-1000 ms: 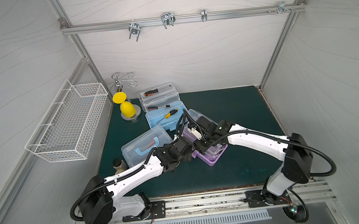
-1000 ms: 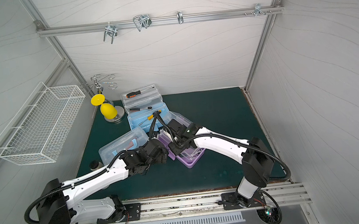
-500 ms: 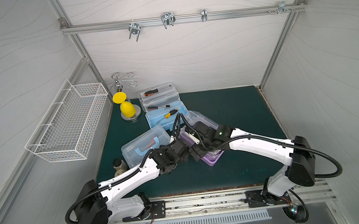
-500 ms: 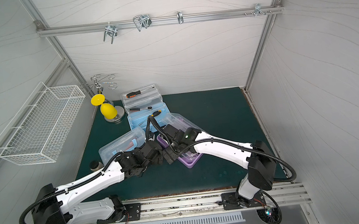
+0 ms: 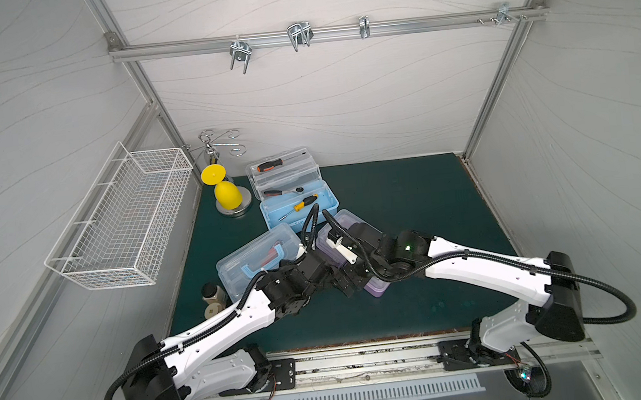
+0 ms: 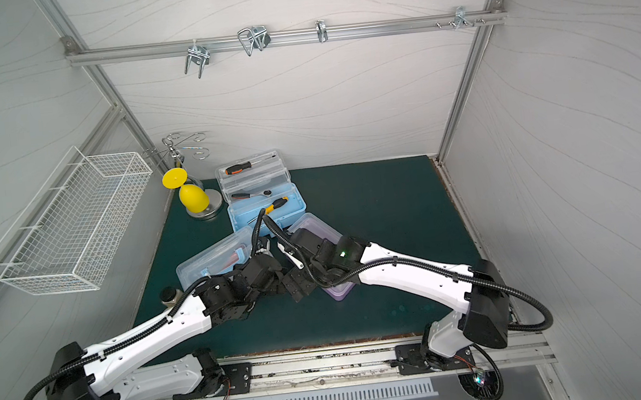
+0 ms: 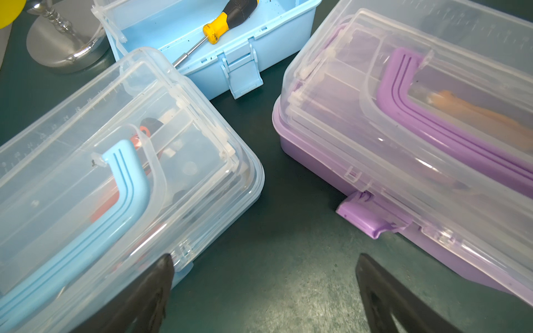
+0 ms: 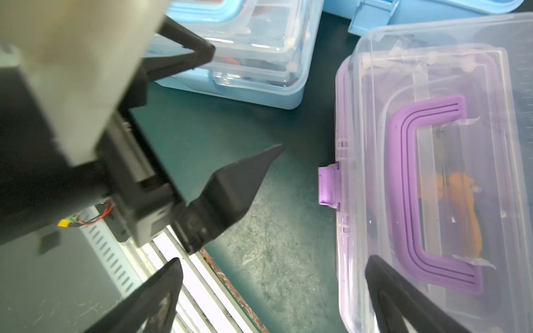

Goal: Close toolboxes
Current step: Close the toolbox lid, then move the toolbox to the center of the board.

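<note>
Three toolboxes, both top views: all rest on the green mat (image 5: 412, 208). The rear blue toolbox (image 5: 299, 211) gapes, its clear lid (image 5: 284, 170) tipped back toward the wall. The front blue toolbox (image 5: 254, 261) and the purple toolbox (image 5: 353, 220) lie just beside it, lids down.
Arms, both top views: the left arm (image 5: 219, 331) and right arm (image 5: 486, 269) converge at the purple toolbox's near side, hiding its latch and both pincers.
Left wrist view: the left gripper (image 7: 264, 259) is released and empty, over bare mat between the front blue toolbox and the purple toolbox. The purple latch (image 7: 372, 219) juts outward, not snapped onto the lid. A yellow-handled screwdriver (image 7: 227, 20) lies in the open base.
Right wrist view: the right gripper (image 8: 274, 259) is likewise spread, grasping nothing. One finger (image 8: 403, 297) overlaps the purple lid, contact indiscernible. The purple latch shows side-on, projecting.
Progress, judged: two lids are lowered; the rear lid and the purple latch are left. The front blue latch cannot be read.
Top views alone: the tipped-back lid and the orange-handled screwdriver (image 5: 267, 166) in it.
Wrist views alone: latch position and pincer spread.
</note>
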`<state>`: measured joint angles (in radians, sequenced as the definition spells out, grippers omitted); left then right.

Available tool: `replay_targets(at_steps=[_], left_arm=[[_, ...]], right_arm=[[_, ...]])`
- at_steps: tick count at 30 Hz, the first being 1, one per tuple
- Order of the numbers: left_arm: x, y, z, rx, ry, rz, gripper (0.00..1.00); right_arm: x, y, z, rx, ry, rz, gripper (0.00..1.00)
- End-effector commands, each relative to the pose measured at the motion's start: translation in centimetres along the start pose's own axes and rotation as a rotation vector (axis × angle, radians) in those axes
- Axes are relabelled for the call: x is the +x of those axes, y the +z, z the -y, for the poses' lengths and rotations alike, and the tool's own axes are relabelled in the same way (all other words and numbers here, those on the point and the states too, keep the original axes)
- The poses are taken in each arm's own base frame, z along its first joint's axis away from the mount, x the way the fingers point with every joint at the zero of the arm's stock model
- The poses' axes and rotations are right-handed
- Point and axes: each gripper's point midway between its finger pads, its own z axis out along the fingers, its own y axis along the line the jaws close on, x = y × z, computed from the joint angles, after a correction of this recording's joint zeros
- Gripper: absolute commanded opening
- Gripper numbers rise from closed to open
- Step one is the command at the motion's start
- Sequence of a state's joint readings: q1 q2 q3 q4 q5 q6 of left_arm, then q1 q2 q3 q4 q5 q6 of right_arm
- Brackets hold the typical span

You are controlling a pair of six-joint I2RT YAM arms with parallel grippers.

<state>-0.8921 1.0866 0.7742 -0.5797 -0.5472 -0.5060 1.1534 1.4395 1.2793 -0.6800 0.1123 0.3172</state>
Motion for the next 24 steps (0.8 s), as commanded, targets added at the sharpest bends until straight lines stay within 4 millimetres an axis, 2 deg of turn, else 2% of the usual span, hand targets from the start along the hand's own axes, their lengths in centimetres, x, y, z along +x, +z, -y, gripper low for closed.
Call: replay_targets(at_steps=[1,6,10,16,24], left_arm=[[-1.0,-0.7,-0.4,-0.011,-0.006,0.040,0.99],[-2.8,-0.8,0.2,0.015,0.024,0.038,1.00],[-4.9,-0.2,0.9,0.031,0.069,0.020,0.99],[-8.1,1.8,1.7,0.056,0.095,-0.007,0.99],[-12.2,5.0,3.4,0.149,0.071,-0.017,0.99]], right_arm=[[0.8,-1.3,1.3,0.056,0.074,0.047,0.99],[4.4,-3.3,5.8,0.244,0.230,0.071,0.99],[8.2,-5.0,8.4,0.350,0.363,0.043,0.99],[12.0,-5.2,9.5,0.360,0.444,0.021,0.99],[13.7,-3.6,10.0,0.287,0.534,0.055,0.99]])
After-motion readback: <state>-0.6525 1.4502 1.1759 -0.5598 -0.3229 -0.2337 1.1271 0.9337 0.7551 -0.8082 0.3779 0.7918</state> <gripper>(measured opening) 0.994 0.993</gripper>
